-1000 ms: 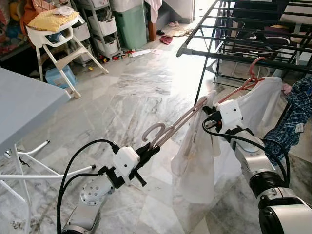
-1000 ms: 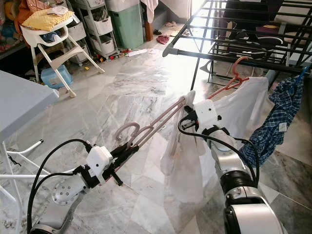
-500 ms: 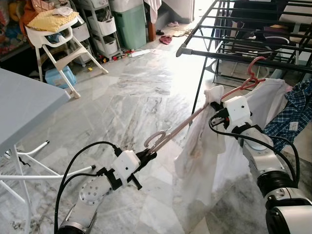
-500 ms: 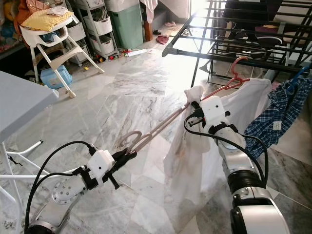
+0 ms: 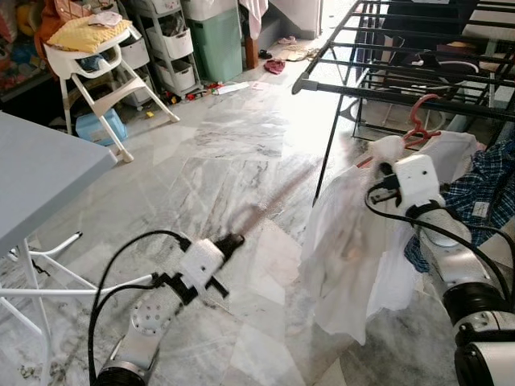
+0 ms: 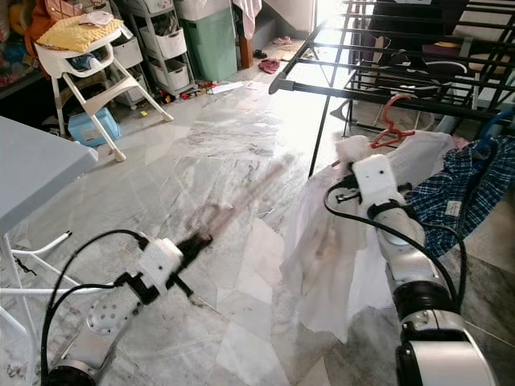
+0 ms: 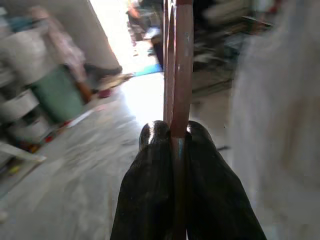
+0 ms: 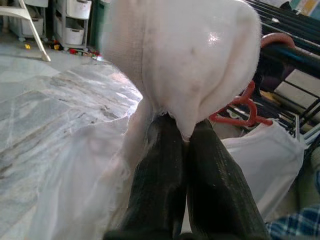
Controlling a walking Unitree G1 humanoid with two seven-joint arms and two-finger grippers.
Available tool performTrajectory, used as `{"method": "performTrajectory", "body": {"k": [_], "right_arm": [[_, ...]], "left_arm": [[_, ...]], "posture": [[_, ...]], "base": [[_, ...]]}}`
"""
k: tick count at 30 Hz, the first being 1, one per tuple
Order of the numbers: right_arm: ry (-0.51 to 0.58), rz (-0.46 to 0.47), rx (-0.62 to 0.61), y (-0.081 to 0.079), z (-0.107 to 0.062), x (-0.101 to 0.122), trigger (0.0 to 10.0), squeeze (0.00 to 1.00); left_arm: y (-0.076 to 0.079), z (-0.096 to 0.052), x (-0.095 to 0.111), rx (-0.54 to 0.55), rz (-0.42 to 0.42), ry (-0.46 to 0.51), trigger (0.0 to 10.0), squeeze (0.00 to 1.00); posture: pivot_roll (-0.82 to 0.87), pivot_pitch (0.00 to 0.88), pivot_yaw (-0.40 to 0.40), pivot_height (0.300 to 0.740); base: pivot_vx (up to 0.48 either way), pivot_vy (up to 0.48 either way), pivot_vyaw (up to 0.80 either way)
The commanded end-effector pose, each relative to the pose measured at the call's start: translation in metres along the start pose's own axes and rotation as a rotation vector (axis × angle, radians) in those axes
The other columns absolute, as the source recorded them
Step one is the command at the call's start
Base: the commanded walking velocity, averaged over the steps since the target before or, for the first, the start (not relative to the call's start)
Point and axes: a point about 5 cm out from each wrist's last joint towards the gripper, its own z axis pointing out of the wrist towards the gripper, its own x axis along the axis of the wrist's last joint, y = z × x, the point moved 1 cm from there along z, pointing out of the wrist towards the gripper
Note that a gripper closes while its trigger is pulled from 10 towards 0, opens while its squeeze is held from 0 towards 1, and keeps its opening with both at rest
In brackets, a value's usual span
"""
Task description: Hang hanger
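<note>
Up close, left gripper (image 7: 172, 142) jaws tight around a thin hanger (image 7: 177, 60).

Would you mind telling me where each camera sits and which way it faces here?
Left and right eye views: on the head, looking down at the marble floor and drying rack; both silver arms show.
Left wrist view: along the left gripper, shut on a pink hanger.
Right wrist view: along the right gripper, pinching the white garment.
Shared: that garment and a red hanger.

White garment (image 5: 354, 249), red-pink hanger (image 5: 418, 129), blue-and-white plaid shirt (image 5: 483, 189) beside the black drying rack (image 5: 386, 90), grey-veined white marble floor (image 5: 233, 153), green bin (image 5: 216, 40).
</note>
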Motion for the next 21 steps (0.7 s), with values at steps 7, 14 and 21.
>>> {"method": "performTrajectory", "body": {"k": [7, 14, 21], "right_arm": [[0.054, 0.172, -0.101, -0.020, -0.016, 0.003, 0.0, 0.00], [-0.009, 0.299, -0.096, -0.058, -0.037, -0.011, 0.0, 0.00], [0.004, 0.343, -0.044, -0.083, -0.044, -0.002, 10.0, 0.00]], "left_arm": [[-0.018, -0.008, -0.009, 0.395, -0.132, -0.079, 10.0, 0.00], [-0.017, -0.011, -0.015, 0.462, -0.111, -0.147, 10.0, 0.00], [-0.025, -0.025, -0.025, 0.533, -0.110, -0.207, 10.0, 0.00]], "posture": [[-0.07, 0.000, 0.072, 0.740], [-0.06, 0.000, 0.078, 0.740], [-0.06, 0.000, 0.081, 0.740]], "base": [[0.000, 0.000, 0.00], [0.000, 0.000, 0.00], [0.000, 0.000, 0.00]]}}
